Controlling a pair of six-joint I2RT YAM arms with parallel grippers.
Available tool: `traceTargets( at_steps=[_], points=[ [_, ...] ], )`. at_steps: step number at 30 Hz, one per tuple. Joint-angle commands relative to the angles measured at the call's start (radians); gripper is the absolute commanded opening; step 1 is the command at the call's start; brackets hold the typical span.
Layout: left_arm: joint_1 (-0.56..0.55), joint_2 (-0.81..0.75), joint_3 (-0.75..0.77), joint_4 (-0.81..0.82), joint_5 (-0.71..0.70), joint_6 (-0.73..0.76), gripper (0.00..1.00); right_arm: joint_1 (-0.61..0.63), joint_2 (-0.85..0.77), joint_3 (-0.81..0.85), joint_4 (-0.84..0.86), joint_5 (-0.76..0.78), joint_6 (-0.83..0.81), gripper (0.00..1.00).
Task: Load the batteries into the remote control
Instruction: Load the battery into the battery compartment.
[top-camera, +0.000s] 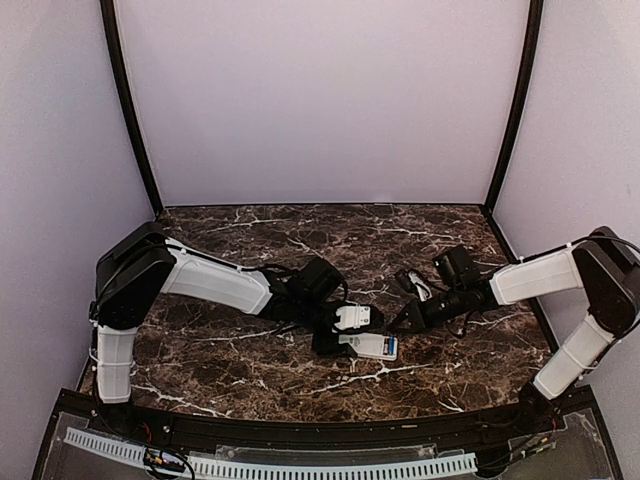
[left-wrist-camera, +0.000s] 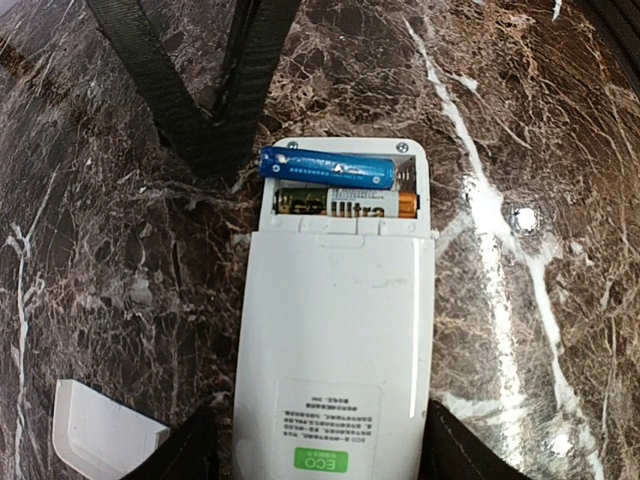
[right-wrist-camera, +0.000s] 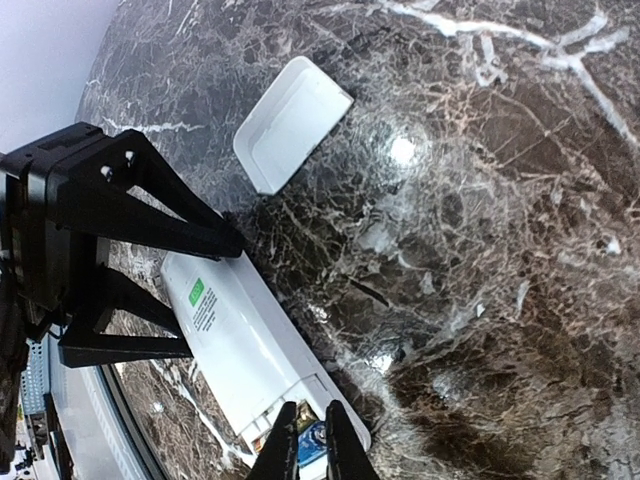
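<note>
The white remote control (left-wrist-camera: 335, 320) lies back up on the marble, its battery bay open at the far end. My left gripper (left-wrist-camera: 325, 455) is shut on its sides near the green label. One gold and silver battery (left-wrist-camera: 340, 203) sits in the bay. A blue battery (left-wrist-camera: 325, 168) lies slanted across the bay's far slot, its left end over the rim. My right gripper (right-wrist-camera: 312, 420) stands at that end, jaws narrowly apart with nothing between them. From above, the remote (top-camera: 368, 345) lies between the left gripper (top-camera: 340, 345) and the right gripper (top-camera: 405, 325).
The loose white cover piece (top-camera: 352, 318) lies just beyond the remote; it also shows in the right wrist view (right-wrist-camera: 290, 122) and the left wrist view (left-wrist-camera: 100, 440). Pale walls (top-camera: 320, 100) close the table at the back and sides. A black rail (top-camera: 300, 430) runs along the near edge.
</note>
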Motion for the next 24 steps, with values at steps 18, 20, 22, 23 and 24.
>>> traceTargets(
  at_steps=[18,20,22,23,24],
  points=[
    [0.005,0.013,-0.011,-0.090,-0.011,0.021,0.68,0.048,-0.032,-0.075,0.097,0.057,0.053,0.09],
    [0.005,0.013,-0.010,-0.093,-0.012,0.021,0.68,0.052,-0.035,-0.077,0.097,0.063,0.055,0.09],
    [0.005,0.013,-0.009,-0.095,-0.014,0.022,0.68,0.059,-0.040,-0.083,0.102,0.074,0.060,0.09],
    [0.006,0.014,-0.010,-0.095,-0.013,0.022,0.68,0.064,-0.042,-0.088,0.109,0.078,0.065,0.09],
    [0.006,0.015,-0.010,-0.096,-0.013,0.023,0.68,0.067,-0.043,-0.094,0.118,0.082,0.068,0.09]
  ],
)
